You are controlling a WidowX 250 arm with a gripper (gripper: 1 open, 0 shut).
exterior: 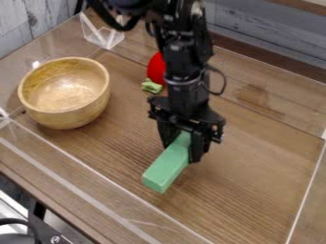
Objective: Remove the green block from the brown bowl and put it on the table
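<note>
"How do I set it down well?"

"Lower gently until the light-green rectangular block (166,168), pinched in my black metal jaws (177,145), lies flat on the brown wood-grain desk (242,183); only then release."

"And the pose?"

"Arm reaching down from above, block slanting out beneath the jaws, towards the camera."

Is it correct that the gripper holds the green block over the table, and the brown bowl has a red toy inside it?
Not quite: the camera view shows the red toy outside the brown bowl, on the table beyond it. The gripper does hold the green block over the table.
</note>
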